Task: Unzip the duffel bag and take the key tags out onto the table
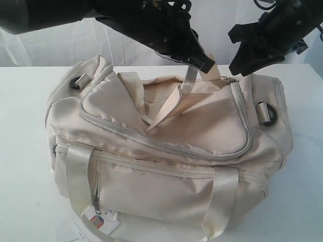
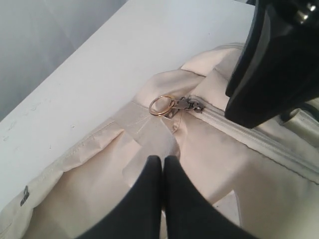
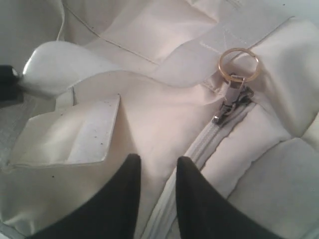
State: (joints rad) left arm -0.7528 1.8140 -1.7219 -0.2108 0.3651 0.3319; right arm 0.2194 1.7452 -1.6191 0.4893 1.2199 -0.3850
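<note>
We find the cream satin duffel bag (image 1: 166,151) sitting slumped on the plain white tabletop (image 1: 25,201). Its top zipper (image 3: 199,144) looks closed, the slider (image 3: 232,102) with its gold ring (image 3: 238,63) at the seam's end. One webbing handle (image 1: 189,80) stands pulled upright; a paper hangtag (image 1: 101,220) lies at the front.

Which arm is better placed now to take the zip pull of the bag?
Right. The right pincer is open over the zip, with the pull just ahead. The left pincer is shut on a handle, holding it up.
</note>
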